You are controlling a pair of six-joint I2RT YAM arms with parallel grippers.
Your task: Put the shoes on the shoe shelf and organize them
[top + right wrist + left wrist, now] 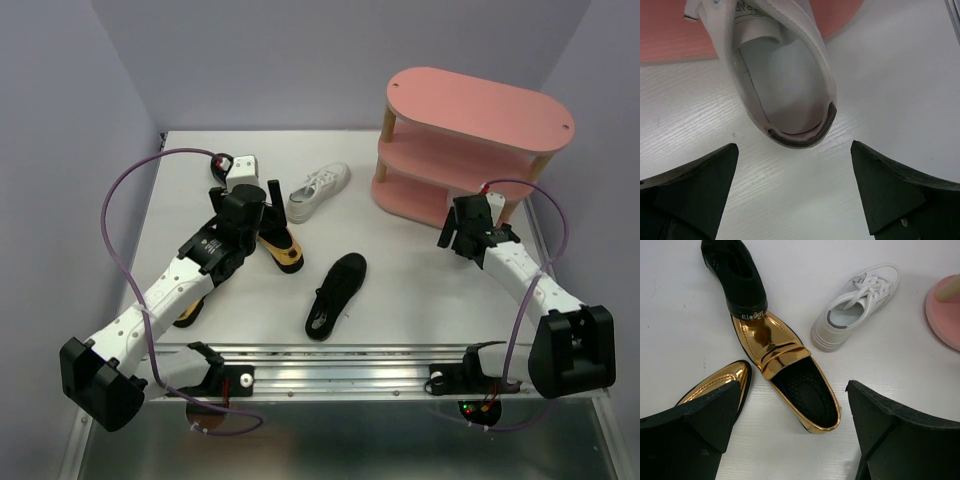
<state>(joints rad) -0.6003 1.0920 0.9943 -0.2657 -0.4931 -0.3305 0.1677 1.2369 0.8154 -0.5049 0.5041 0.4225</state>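
The pink shoe shelf stands at the back right. My left gripper is open and empty, hovering over a gold shoe whose heel end lies between the fingers. A second gold shoe lies partly under the left finger. A black shoe touches the first gold shoe's toe. A white sneaker lies mid-table and another black shoe lies near the front. My right gripper is open and empty, just behind the heel of a second white sneaker whose toe reaches the shelf's bottom board.
A metal rail runs along the near table edge between the arm bases. Purple cables loop off both arms. The shelf's wooden post and bottom board show at the right of the left wrist view.
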